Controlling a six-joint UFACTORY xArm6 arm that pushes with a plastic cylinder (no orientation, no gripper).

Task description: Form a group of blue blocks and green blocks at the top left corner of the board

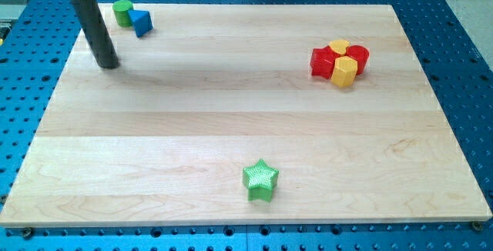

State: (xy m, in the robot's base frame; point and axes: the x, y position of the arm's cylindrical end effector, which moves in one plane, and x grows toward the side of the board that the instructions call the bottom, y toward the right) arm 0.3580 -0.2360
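Note:
A green cylinder (122, 12) and a blue triangular block (140, 22) sit touching each other near the board's top left corner. A green star block (260, 179) lies alone near the view's bottom centre. My tip (108, 64) rests on the board just below and left of the green cylinder and blue block, a short gap away from them. The dark rod rises from it toward the view's top left.
A tight cluster of two red blocks (322, 61) and two yellow blocks (344, 71) sits at the upper right of the wooden board (231, 120). The board lies on a blue perforated table (462, 66).

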